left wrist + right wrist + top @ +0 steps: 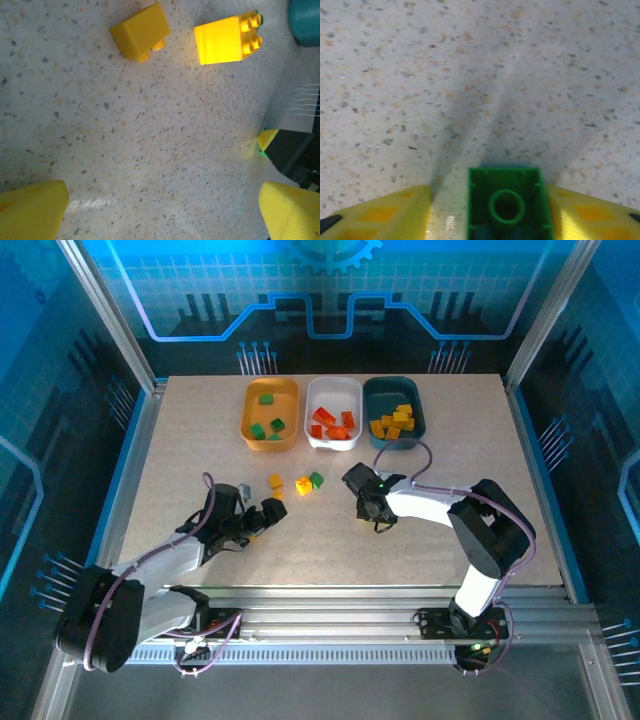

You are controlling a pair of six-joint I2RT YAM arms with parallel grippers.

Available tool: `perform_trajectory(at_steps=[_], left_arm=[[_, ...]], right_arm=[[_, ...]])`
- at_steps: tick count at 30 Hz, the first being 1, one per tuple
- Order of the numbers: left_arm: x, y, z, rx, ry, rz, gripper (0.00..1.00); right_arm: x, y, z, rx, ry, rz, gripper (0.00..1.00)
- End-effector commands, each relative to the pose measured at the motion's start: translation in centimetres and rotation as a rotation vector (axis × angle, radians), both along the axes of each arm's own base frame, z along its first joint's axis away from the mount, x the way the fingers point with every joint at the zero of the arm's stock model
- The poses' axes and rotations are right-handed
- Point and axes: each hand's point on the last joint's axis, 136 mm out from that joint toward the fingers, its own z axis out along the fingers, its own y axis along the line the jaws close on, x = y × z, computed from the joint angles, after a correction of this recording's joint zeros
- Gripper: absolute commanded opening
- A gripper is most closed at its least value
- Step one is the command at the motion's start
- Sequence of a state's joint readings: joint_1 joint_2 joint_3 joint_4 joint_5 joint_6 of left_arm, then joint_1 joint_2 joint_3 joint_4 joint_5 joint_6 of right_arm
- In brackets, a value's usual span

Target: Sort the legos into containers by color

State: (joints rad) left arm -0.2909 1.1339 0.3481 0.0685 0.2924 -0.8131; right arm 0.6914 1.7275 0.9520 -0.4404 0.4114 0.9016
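Studs show on both yellow legos [227, 39] before the wide-open left gripper [160, 210] — the right gripper [492, 212] is closing on a green lego [506, 205].

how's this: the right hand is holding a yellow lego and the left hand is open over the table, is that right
Not quite. The right wrist view shows the right hand closing on a green lego, not a yellow one. The rest stands: the left hand is open over the table.
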Motion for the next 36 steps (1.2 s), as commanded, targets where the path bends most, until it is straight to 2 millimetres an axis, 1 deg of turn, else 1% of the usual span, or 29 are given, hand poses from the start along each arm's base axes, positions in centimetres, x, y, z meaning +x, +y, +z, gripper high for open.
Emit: perform_trajectory(at_steps=[1, 3, 6, 8, 11, 15, 20, 22, 24, 26, 28, 30, 34, 35, 36], left_arm=[[-0.2, 0.0, 0.4, -0.004, -0.011, -0.002, 0.99], [0.1, 0.2, 0.8, 0.0, -0.022, 0.003, 0.99], [0.7, 0.7, 0.8, -0.014, -0.024, 0.034, 0.99], [1.0, 1.8, -0.1, -0.01, 0.022, 0.081, 0.99], [1.0, 3.0, -2.0, -0.064, 0.144, 0.161, 0.99], [0.9, 2.7, -2.9, -0.177, 0.202, 0.176, 0.99], [0.2, 2.8, -3.1, -0.165, 0.21, 0.166, 0.99], [0.0, 3.0, -2.8, -0.158, 0.203, 0.167, 0.99], [-0.2, 3.1, -2.4, -0.146, 0.189, 0.165, 0.99], [-0.4, 3.3, -1.9, -0.134, 0.174, 0.163, 0.99], [-0.6, 3.3, -1.4, -0.13, 0.157, 0.156, 0.99], [-0.7, 3.4, -0.9, -0.126, 0.136, 0.149, 0.99], [-0.9, 3.4, -0.2, -0.122, 0.112, 0.138, 0.99], [-0.9, 3.4, -0.1, -0.122, 0.106, 0.136, 0.99], [-0.8, 3.4, 0.1, -0.123, 0.102, 0.135, 0.99]], right_arm=[[-0.4, 0.2, 0.4, -0.007, -0.021, 0.026, 0.41], [0.3, 1.4, 1.5, 0.027, -0.051, 0.067, 0.4], [1.8, 4.6, 3.1, 0.095, -0.084, 0.168, 0.39], [3.2, 6.6, 3.9, 0.111, -0.106, 0.225, 0.39], [5.9, 10.5, 5.5, 0.146, -0.145, 0.306, 0.37], [9.4, 15.1, 7.1, 0.186, -0.21, 0.407, 0.37], [13.3, 19.5, 9.4, 0.213, -0.279, 0.504, 0.37], [14.7, 20.9, 9.5, 0.227, -0.291, 0.53, 0.37], [15.8, 22.2, 9.4, 0.245, -0.289, 0.556, 0.38], [16.9, 22.9, 9.1, 0.251, -0.291, 0.56, 0.38], [18.0, 23.2, 8.5, 0.258, -0.285, 0.555, 0.38], [19.1, 23.3, 8.8, 0.277, -0.297, 0.541, 0.38], [20.8, 23.9, 9.7, 0.313, -0.31, 0.548, 0.39], [21.0, 24.3, 9.8, 0.315, -0.309, 0.559, 0.41], [21.2, 24.6, 9.8, 0.315, -0.302, 0.571, 0.47]])
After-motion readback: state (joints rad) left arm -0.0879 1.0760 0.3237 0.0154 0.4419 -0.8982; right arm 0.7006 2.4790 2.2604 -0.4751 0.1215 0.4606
